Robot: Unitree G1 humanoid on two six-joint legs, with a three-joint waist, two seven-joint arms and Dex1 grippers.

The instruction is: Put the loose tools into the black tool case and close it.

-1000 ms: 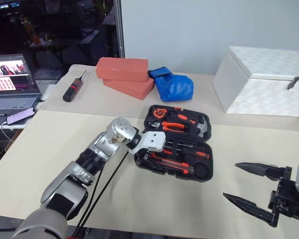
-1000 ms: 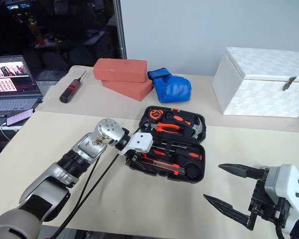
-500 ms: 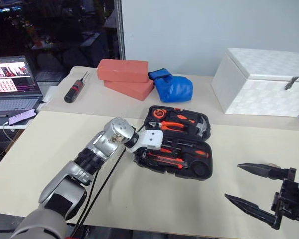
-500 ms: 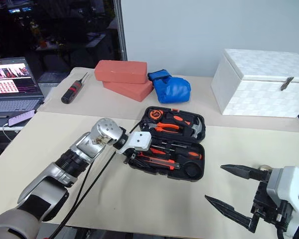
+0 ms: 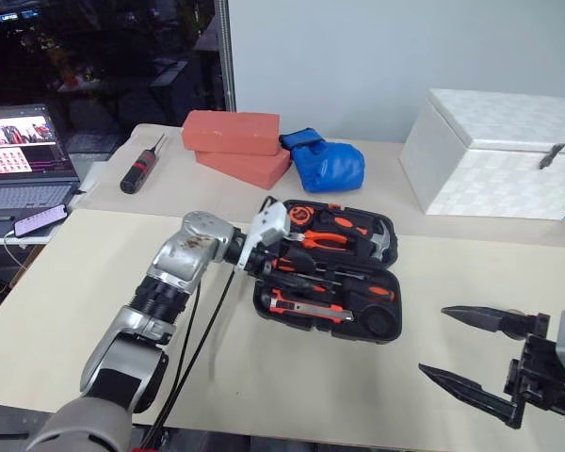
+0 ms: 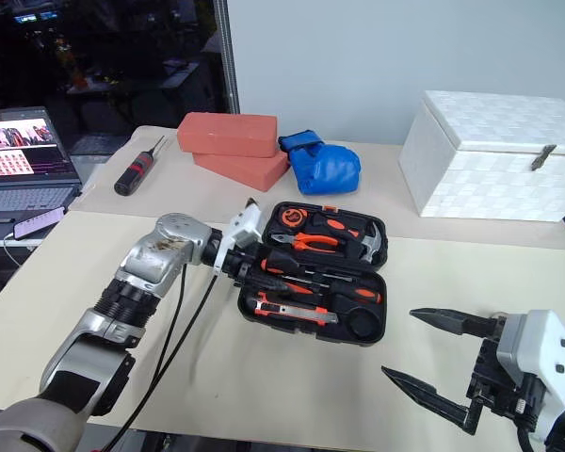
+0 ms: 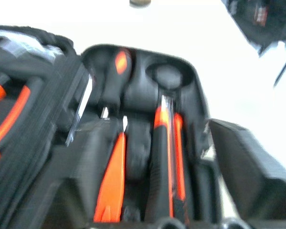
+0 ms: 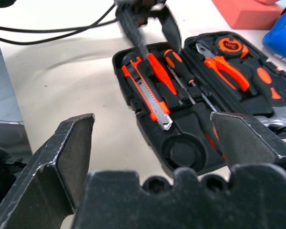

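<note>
Beige tabletop (image 5: 94, 311) fills the lower part of the head views, with a pale wall behind and a dark window at the upper left. At the upper right stands a large white box (image 5: 499, 151) with its lid down. Left of it, near the top centre, two red bricks (image 5: 237, 143) lie stacked, a blue glove (image 5: 328, 165) touching their right end. At the far left edge sits an open laptop (image 5: 24, 155), and between it and the bricks lies a thick black screwdriver (image 5: 139, 168) with a red band.

In the middle of the frame the black tool case (image 5: 330, 268) lies open flat on the tabletop, both halves showing. Orange-handled pliers (image 5: 328, 240), a hammer (image 5: 381, 243) and a round tape measure (image 5: 301, 214) sit in the far half; an orange-black utility knife (image 5: 301, 303) and slim screwdrivers (image 5: 344, 281) lie in the near half.

The left gripper (image 5: 268, 254) reaches in from the lower left and hangs at the case's left edge, over the near half. Its jaws stand partly apart; whether they pinch anything cannot be told. In the left wrist view one finger (image 7: 250, 167) rises beside the knife's recess.

The right gripper (image 5: 466, 353) hovers at the lower right, well apart from the case, jaws spread wide and holding nothing.
</note>
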